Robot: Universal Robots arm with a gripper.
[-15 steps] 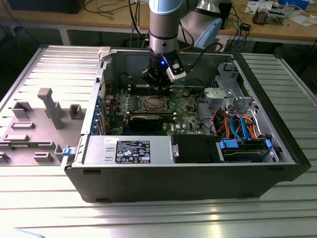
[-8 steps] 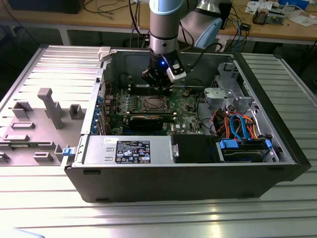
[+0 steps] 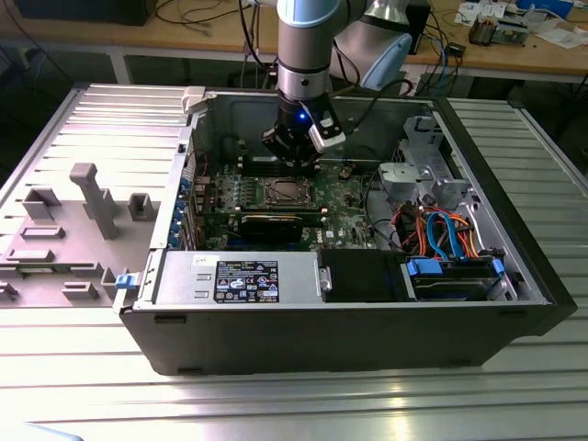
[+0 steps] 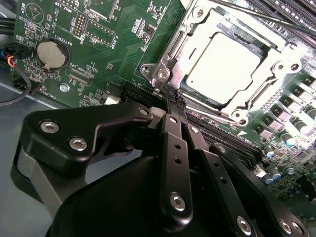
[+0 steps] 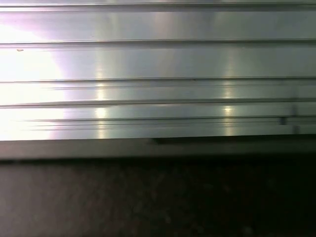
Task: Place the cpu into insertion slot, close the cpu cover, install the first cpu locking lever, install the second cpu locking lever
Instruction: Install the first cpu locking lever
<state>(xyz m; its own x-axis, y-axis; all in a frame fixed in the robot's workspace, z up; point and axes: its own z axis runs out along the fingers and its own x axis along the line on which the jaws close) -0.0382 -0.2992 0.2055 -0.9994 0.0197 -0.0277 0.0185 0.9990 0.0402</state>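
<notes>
Silvery cpu (image 4: 224, 66) is seated under the cpu cover (image 4: 185, 42); the tool (image 4: 173, 96), fingers pressed together and empty, should be pressed squarely at its corner.

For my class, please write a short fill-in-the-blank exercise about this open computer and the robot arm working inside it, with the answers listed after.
1. The cpu already sits in the insertion slot, and the cpu cover lies ____ over it.
2. In the second wrist view, the gripper has its fingers pressed ____.
3. The gripper's tips are at a ____ of the cpu cover.
4. The round coin battery sits on the ____ circuit board.

Answers: closed; together; corner; green
</notes>
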